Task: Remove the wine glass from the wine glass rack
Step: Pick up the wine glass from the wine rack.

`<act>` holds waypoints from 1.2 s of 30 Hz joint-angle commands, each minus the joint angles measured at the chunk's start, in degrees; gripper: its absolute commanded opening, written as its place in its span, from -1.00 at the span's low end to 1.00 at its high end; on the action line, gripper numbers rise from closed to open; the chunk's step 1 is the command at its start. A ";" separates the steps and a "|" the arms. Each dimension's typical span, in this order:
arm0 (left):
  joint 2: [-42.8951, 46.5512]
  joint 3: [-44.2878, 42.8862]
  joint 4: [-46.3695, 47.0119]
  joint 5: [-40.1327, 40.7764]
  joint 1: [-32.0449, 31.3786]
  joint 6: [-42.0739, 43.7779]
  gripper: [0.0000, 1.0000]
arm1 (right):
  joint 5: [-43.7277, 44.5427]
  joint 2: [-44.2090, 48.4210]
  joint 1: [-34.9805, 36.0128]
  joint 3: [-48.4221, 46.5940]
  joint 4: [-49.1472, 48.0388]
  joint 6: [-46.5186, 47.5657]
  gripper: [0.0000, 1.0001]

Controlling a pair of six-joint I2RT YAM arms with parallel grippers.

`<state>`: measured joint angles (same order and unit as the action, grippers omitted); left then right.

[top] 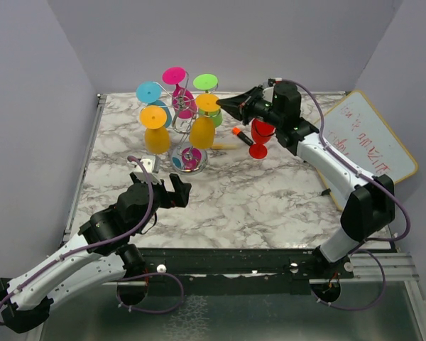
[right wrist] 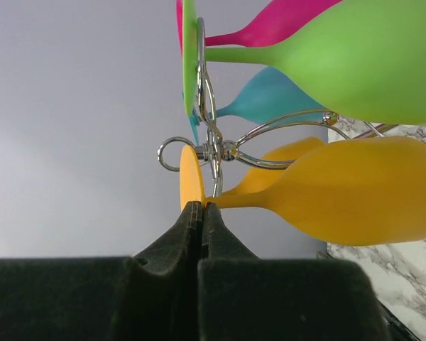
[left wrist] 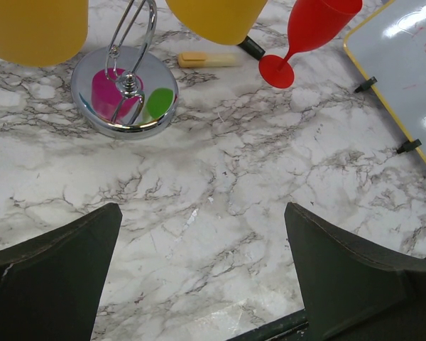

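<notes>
1. Wine glass rack (top: 188,159), a shiny chrome wire stand with a twisted stem, scroll arms and a round mirror base, stands left of centre towards the far side of a white, grey-veined marble-pattern tabletop (top: 255,202).
2. A rectangular yellow-framed whiteboard (top: 373,142) with red writing lies along the table's right edge, well apart from the rack.
3. The right arm reaches in from the right. The right gripper (right wrist: 201,207) points at the top of the rack, its black fingers closed on the foot of a yellow-orange glass.
4. The left gripper (left wrist: 202,273) hovers over bare table in front of the rack, its dark fingers (left wrist: 50,280) spread wide and holding nothing.
5. Five plastic glasses hang bowl-down from the scroll arms: a pink glass (top: 183,101), a green glass (top: 206,82), a cyan glass (top: 149,92) and two yellow-orange ones.
6. The yellow-orange wine glass (top: 202,131) on the rack's right side hangs by its disc foot. The closed right fingertips sit where its stem meets that foot.
7. A red plastic wine glass (top: 261,135) stands on its foot on the table just right of the rack, beneath the right wrist.
8. A black marker with an orange cap (top: 241,135) and a pale yellow stick (left wrist: 209,60) lie on the table between the mirror base and the red glass.
</notes>
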<state>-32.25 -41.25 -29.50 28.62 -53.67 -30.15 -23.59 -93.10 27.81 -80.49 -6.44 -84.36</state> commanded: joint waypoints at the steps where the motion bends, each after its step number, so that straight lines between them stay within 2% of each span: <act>1: 0.30 -0.84 -0.57 -0.34 0.24 0.36 0.98 | 1.26 3.52 0.40 1.01 -2.47 -0.95 -0.99; 36: -0.53 -1.80 -0.04 -1.50 0.24 0.21 0.98 | 10.00 11.29 -0.39 8.05 -0.54 -1.52 -0.99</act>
<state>-32.53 -41.45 -29.52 28.56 -53.67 -29.65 -15.55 -84.88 27.51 -74.37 -6.79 -86.11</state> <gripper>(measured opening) 0.988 0.022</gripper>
